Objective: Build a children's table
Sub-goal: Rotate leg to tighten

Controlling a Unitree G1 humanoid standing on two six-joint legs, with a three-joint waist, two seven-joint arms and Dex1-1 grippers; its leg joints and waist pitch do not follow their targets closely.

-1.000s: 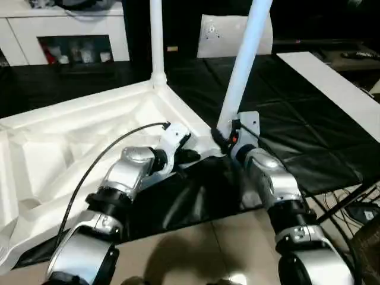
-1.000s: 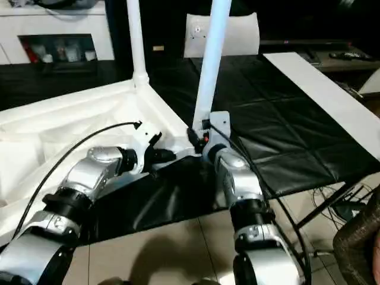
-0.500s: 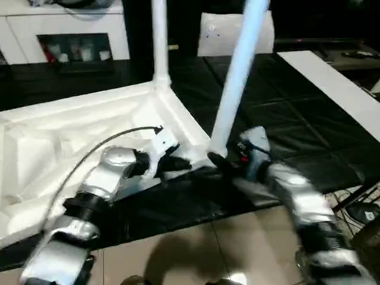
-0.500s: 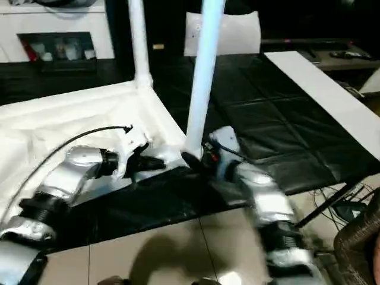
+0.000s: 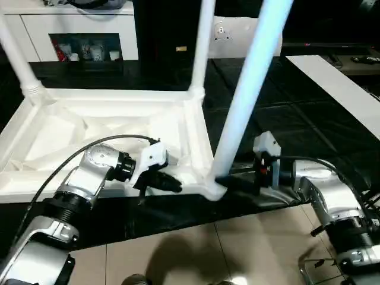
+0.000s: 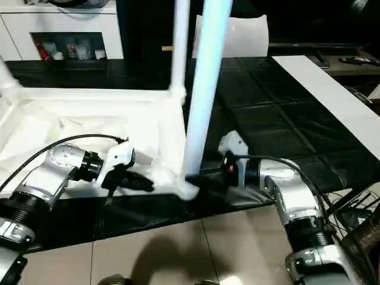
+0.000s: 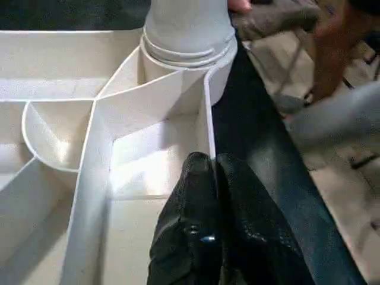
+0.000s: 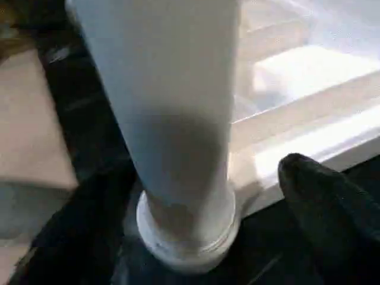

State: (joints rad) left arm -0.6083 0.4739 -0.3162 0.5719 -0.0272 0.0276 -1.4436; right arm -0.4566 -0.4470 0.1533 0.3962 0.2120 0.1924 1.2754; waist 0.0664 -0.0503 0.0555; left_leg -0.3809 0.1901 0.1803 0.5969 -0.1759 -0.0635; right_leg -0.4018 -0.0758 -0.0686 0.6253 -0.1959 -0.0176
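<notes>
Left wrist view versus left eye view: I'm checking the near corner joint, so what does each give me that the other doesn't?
Left wrist view adds: a close look at the left tool closed on the tabletop rim wall, the ribs inside it, and the near leg with its ringed base seated in the corner socket.

Left eye view adds: a second leg and a third leg standing at the far corners, the right tool at the near leg's foot, and the white cabinet behind.

Shared: tabletop, near leg, left tool.

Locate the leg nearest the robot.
In the left eye view the nearest leg stands in the tabletop's near corner socket, centre-right, between the left gripper and right gripper.
</notes>
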